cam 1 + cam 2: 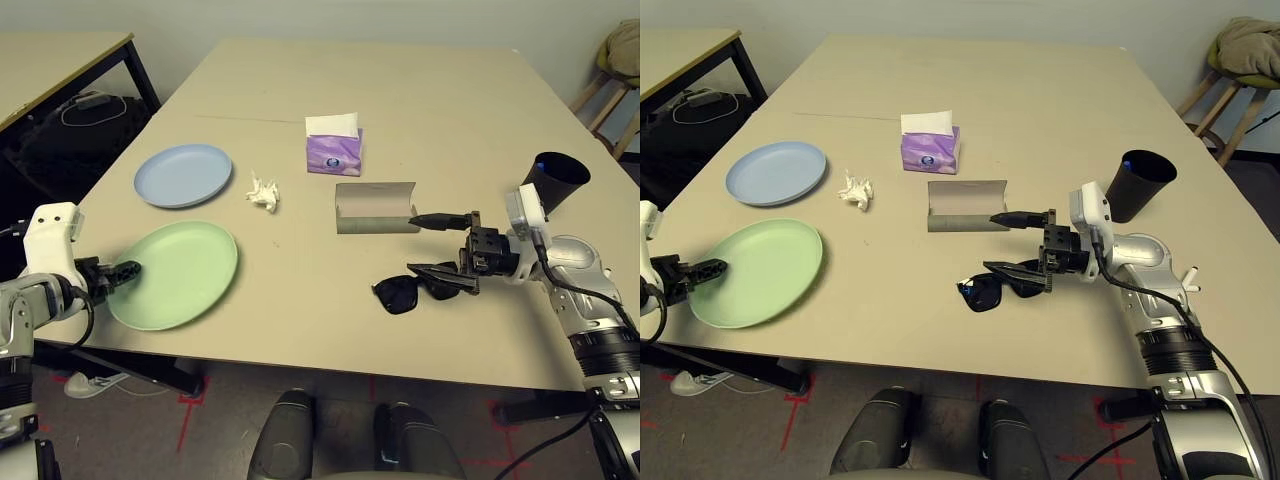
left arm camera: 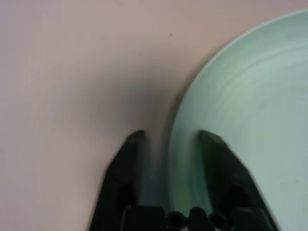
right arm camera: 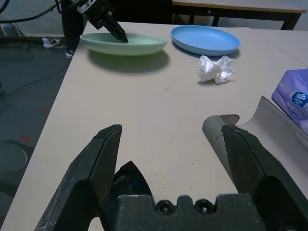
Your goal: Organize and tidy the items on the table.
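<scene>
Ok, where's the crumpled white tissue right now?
In the left eye view the crumpled white tissue lies on the table left of centre, just right of the pale blue plate and left of the glasses case.

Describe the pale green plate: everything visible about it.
The pale green plate is round, shallow and matte, plastic-looking, with a low raised rim and faint concentric rings inside. It sits upright and empty near the table's front left edge, just in front of the pale blue plate, apart from it. The left gripper straddles its rim, one finger over the inside, one outside.
</scene>
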You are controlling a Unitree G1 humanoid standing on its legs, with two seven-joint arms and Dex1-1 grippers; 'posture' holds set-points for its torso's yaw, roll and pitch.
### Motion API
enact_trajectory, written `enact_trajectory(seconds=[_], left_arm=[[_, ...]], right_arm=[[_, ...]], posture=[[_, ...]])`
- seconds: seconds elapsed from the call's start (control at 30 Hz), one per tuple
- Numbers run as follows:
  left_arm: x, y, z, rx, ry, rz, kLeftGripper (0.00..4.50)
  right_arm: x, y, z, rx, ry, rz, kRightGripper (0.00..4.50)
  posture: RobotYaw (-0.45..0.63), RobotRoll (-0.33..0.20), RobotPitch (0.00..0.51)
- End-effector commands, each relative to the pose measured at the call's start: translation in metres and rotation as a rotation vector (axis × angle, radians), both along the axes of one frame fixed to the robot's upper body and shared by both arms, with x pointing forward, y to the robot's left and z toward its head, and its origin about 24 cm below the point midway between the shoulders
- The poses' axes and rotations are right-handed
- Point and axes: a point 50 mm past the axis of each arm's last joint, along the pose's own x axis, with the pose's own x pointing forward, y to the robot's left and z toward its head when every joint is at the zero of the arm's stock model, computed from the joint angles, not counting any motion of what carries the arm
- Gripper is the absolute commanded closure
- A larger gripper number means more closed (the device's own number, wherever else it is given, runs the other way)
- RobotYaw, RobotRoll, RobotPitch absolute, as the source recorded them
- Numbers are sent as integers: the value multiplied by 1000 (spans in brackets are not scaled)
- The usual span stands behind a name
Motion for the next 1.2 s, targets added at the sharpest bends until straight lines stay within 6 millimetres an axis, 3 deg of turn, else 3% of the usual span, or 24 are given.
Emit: enact_trajectory(seconds=[0.03,0.1,0.13,0.63,1.2], left_arm=[[-1,-2,-3,-16,5,1,3693],[-1,-3,-2,-14,1,-7,4434],[-1,-3,-2,7,4,-8,4474],[15,-17,14,-91,-93,-13,4474],[42,-42,46,-279,-271,66,4474]], right_arm=[[2,1,1,-13,-10,3,0],[2,1,1,-16,-11,2,0],[2,1,0,-17,-11,0,0],[5,-4,-7,-23,-17,-4,0],[9,0,0,-18,-35,5,0]], posture=[[297,0,74],[296,0,76],[296,0,76],[294,0,78],[295,0,74]])
